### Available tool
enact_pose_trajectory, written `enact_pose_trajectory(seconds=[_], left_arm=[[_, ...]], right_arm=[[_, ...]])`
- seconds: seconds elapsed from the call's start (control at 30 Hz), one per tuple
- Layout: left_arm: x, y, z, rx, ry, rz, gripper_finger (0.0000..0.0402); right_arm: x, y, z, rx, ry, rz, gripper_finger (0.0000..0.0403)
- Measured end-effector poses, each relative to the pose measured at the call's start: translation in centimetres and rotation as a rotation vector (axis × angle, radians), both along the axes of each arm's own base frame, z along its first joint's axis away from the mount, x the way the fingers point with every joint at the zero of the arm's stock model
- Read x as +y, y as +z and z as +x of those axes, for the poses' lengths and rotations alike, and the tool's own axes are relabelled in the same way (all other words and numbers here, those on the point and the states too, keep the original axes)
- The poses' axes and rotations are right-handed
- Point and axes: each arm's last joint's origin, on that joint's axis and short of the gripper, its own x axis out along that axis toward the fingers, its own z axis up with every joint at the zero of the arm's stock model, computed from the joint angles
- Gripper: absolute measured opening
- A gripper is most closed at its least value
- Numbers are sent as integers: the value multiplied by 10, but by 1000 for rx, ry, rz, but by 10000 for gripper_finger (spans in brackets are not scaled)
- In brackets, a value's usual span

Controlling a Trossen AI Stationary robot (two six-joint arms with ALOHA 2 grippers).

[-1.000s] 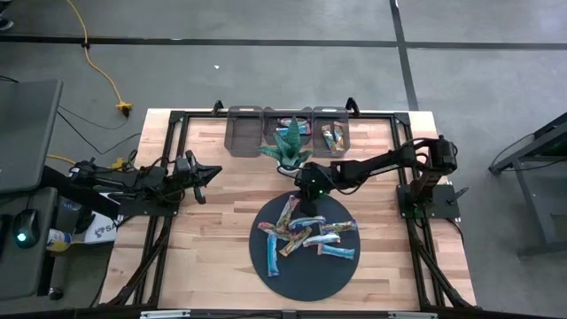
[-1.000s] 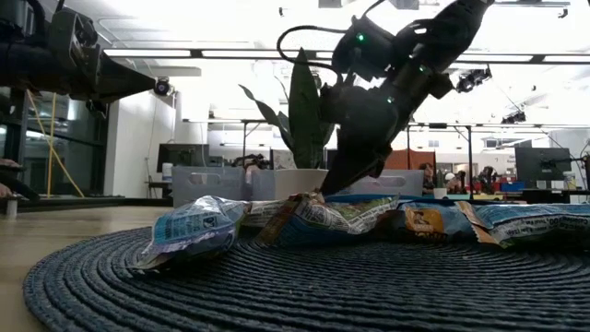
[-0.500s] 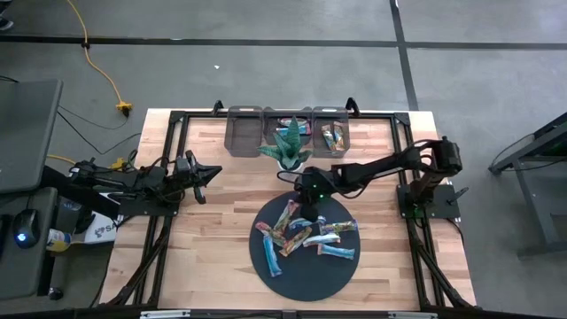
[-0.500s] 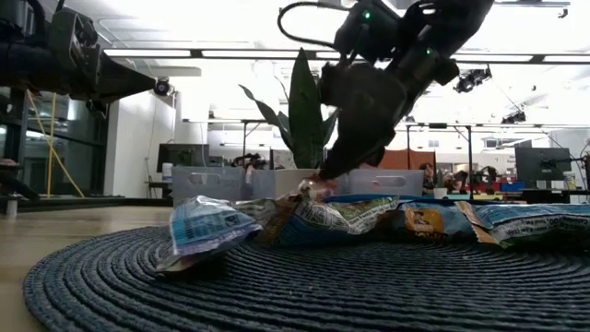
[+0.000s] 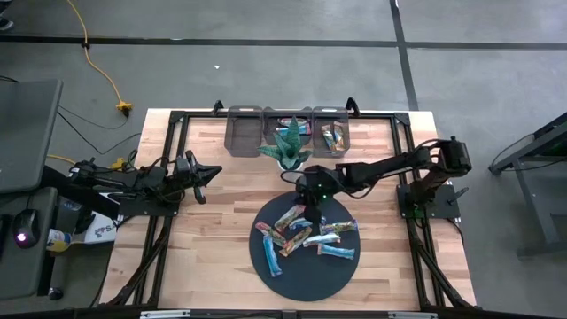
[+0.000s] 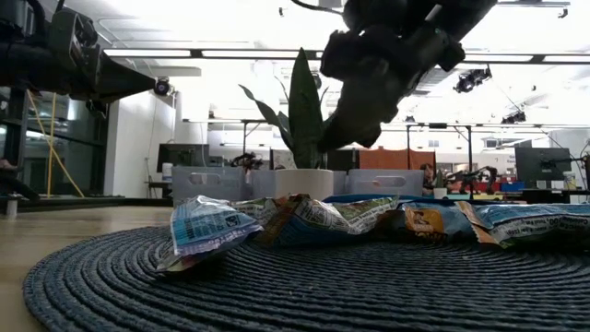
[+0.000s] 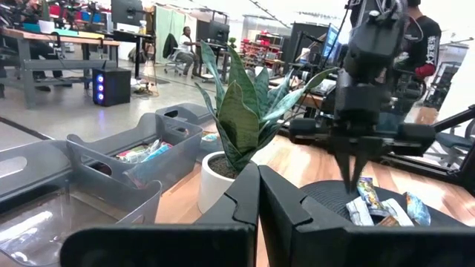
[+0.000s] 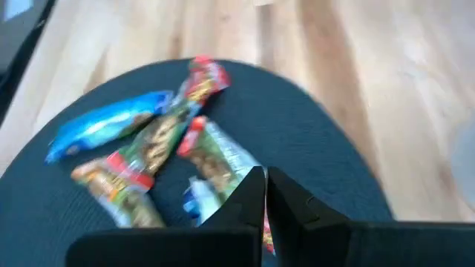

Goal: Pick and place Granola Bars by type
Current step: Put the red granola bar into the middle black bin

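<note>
The right gripper [image 5: 312, 210] hovers over the granola bars [image 5: 306, 235], jaws pressed together and empty. Light, slippery, crinkly wrappers likely suit a pinch across the middle.

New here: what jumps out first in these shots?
A round dark mat near the table's front edge carries a heap of granola bars in shiny wrappers. The right gripper hangs over the heap's far side, fingers together and empty. Behind it stand a spiky potted plant and grey bins; the left gripper waits at the left side.
</note>
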Motion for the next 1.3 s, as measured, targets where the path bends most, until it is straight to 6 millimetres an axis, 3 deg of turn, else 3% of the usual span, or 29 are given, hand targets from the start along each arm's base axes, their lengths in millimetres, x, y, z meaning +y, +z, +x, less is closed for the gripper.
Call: enact_pose_trajectory(seconds=[0.27,0.57,0.7,0.93,1.3], left_arm=[[0,0,0,1,0,0,1],[0,0,0,0,0,0,1],[0,0,0,0,0,0,1],[0,0,0,0,0,0,1],[0,0,0,0,0,0,1]], right_arm=[[15,-9,-8,-5,365,-207,25],[14,-10,-9,-15,420,-339,172],[12,-16,-6,-7,428,-395,215],[12,-36,-2,40,464,-439,222],[10,-33,4,-12,415,-519,220]])
